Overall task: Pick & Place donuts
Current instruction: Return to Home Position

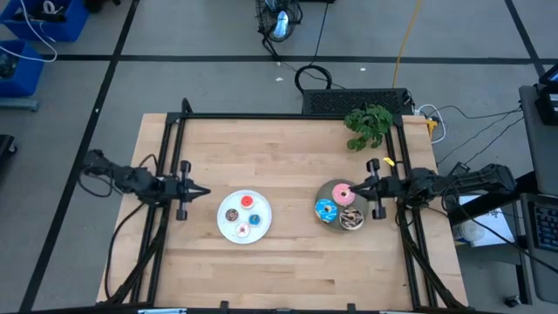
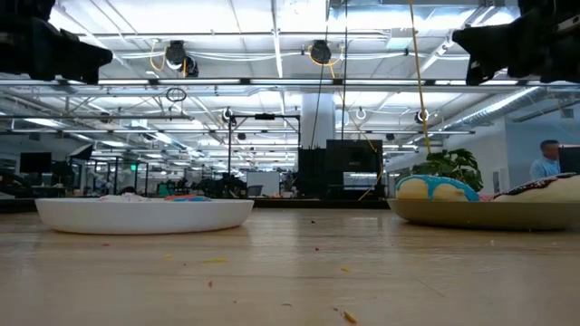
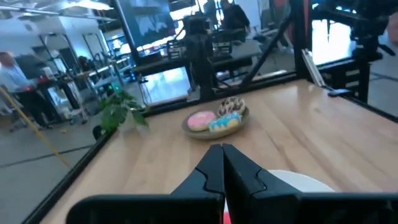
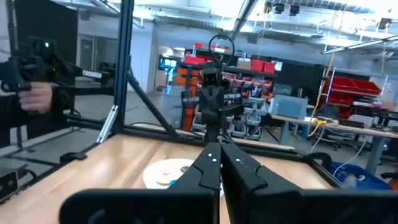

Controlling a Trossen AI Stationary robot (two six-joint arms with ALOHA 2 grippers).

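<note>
While the left gripper point(image 1: 205, 191) and right gripper point(image 1: 356, 186) rest pinched together, empty, tiny donuts point(image 1: 232, 215) sit on the white plate point(image 1: 221, 218) mid-frame and larger donuts point(image 1: 343, 194) on the grey plate point(image 1: 337, 224) to its right. They're likely light, stiff and slick, so grip across one ring wall.

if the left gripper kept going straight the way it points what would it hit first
Probably the right gripper, which faces it across the table. The left gripper hangs well above the table, so it would likely clear the white plate; exact heights are unclear.
</note>
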